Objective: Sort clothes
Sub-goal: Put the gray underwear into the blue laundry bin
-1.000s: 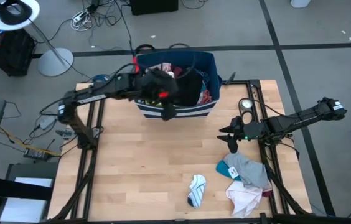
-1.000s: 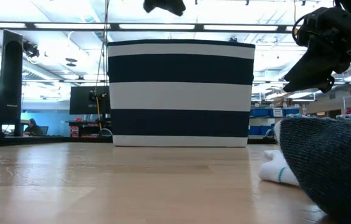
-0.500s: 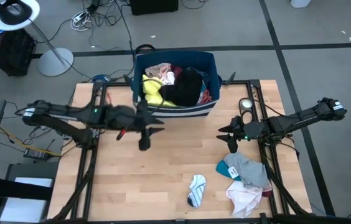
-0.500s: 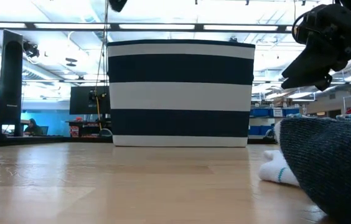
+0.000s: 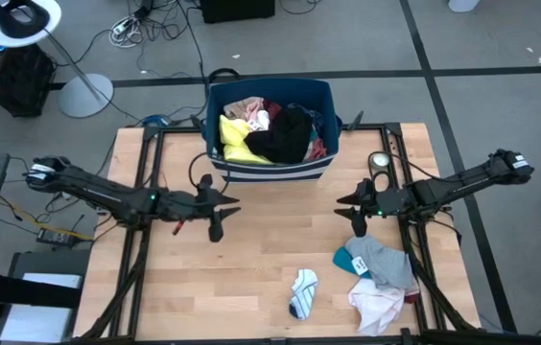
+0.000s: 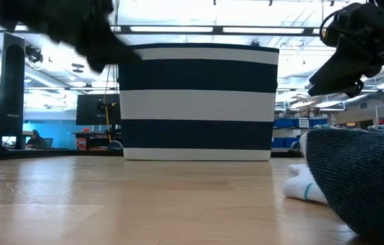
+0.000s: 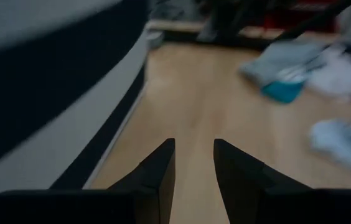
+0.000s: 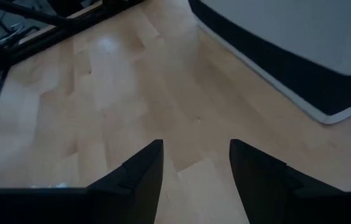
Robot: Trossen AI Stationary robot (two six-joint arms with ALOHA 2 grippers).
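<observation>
Both grippers I see from above first: the left gripper [image 5: 216, 218] is over the bare wood of the table [image 5: 270, 278], just in front of the striped bin [image 5: 269, 171], and its fingers are apart with nothing between them; the right gripper [image 5: 352, 213] hangs over the right part of the table, also parted and empty. In the bin I can see a yellow garment [image 5: 235, 144], a black garment [image 5: 285, 134] and a pink one [image 5: 244, 108] piled together. On the table, near the front right corner, lie a grey garment [image 5: 386, 259] over a teal sock [image 5: 350, 260], a white and pink piece [image 5: 378, 305] just beside them, and a striped sock [image 5: 301, 290] a little apart to the left. From the low camera I see the bin [image 6: 197, 102] standing in the middle, the left arm as a dark blurred shape [image 6: 69, 27] at the upper left, the right gripper [image 6: 345, 64] at the upper right, and a dark blue fabric [image 6: 365, 177] close on the right with a white sock [image 6: 304, 185] touching the wood beside it. On the left wrist camera, the two fingers [image 7: 157, 174] stand apart over the wood with the bin wall [image 7: 57, 106] to one side and the clothes [image 7: 287, 68] blurred farther off. On the right wrist camera, the fingers [image 8: 139, 171] are spread wide over bare wood, and the bin corner [image 8: 300, 56] is ahead.
</observation>
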